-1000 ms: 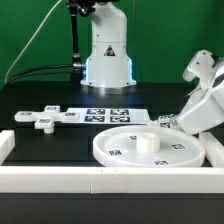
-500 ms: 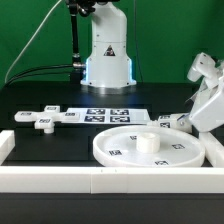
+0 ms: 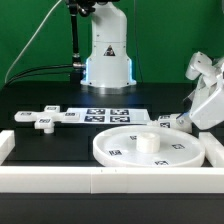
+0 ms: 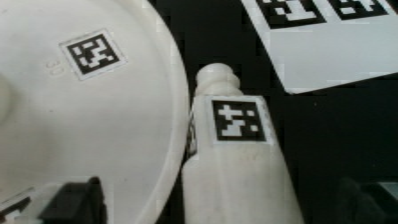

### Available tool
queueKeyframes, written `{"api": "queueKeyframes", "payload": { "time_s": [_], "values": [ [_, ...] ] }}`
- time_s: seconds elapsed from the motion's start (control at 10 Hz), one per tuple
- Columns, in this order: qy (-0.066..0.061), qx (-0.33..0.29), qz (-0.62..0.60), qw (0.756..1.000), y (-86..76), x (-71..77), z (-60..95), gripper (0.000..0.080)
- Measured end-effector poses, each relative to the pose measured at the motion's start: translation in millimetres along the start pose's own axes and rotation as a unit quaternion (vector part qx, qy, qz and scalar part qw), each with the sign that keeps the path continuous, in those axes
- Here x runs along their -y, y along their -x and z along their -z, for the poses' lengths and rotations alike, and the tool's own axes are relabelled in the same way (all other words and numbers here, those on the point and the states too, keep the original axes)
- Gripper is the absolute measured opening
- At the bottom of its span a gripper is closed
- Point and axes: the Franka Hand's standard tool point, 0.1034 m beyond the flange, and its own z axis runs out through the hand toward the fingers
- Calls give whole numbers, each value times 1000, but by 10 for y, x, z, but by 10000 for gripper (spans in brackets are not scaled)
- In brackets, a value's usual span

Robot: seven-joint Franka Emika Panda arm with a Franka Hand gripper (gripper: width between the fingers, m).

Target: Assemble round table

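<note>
Beside the round disc (image 4: pixel 71 110), leg (image 4: pixel 231 140) lying flat, gripper (image 4: pixel 222 198) spread astride it

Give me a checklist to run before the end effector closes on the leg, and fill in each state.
1. End effector open: ok, its fingers are spread wide.
2. Leg between the fingers: ok, in the wrist view it lies on its side in the gap.
3. Leg apart from the round disc: cannot tell, it lies right along the rim.
4. Finger on the disc side clear of the disc: cannot tell, it shows over the disc and its height is unclear.
5. Cross-shaped base out of the way: ok, it is far off at the exterior view's left.
6. Marker board clear of the leg: ok, black table shows between them.
</note>
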Motion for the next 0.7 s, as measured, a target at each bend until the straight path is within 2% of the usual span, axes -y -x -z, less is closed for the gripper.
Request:
{"api": "queueKeyframes", "payload": {
  "time_s": [0.2, 0.6, 0.7],
  "values": [
    [4, -9, 5, 1000, -68, 34, -40, 649],
    [6, -17, 8, 1000, -81, 17, -74, 649],
    [6, -18, 8, 1000, -84, 13, -75, 527]
  ]
}}
